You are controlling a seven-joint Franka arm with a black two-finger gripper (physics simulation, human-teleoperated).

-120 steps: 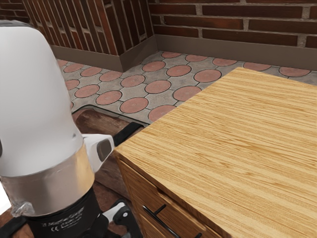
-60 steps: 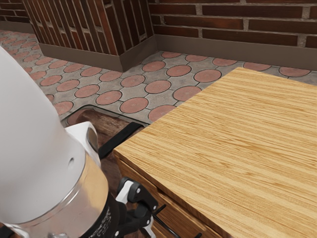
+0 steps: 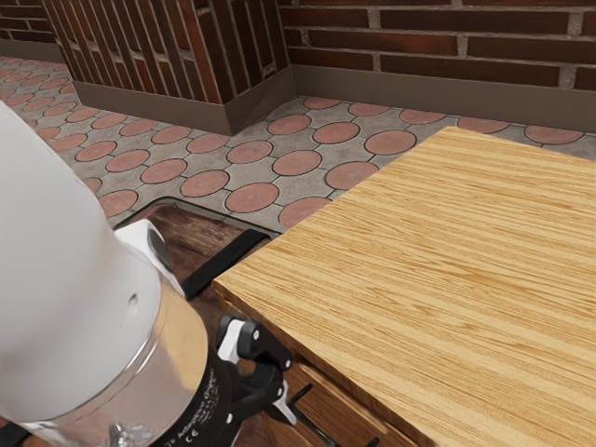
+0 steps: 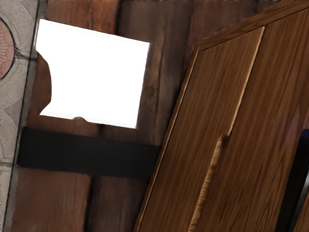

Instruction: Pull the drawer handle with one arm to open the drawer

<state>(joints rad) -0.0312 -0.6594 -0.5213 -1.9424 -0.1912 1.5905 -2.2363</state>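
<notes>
A light wooden cabinet point(image 3: 438, 270) takes up the exterior view's right. Its top drawer front point(image 3: 328, 406) sits just under the front edge of the top. A thin black handle point(image 3: 307, 399) is mounted on that front, and my hand covers part of it. My gripper point(image 3: 276, 386), black with white parts, hangs right beside the handle on its left, below the cabinet's near corner. The wrist view looks along the dark wooden cabinet panels point(image 4: 231, 145), with a dark bar point(image 4: 301, 183) at their far side.
My thick white arm point(image 3: 74, 307) covers the exterior view's lower left. A dark wooden platform point(image 3: 191, 237) with a black strip point(image 3: 223, 263) lies beside the cabinet. Beyond it are round-patterned floor tiles point(image 3: 298, 163) and brick walls point(image 3: 447, 37).
My arm has swung across the lower left of the exterior view. The hand has risen and moved right, ending against the drawer handle.
</notes>
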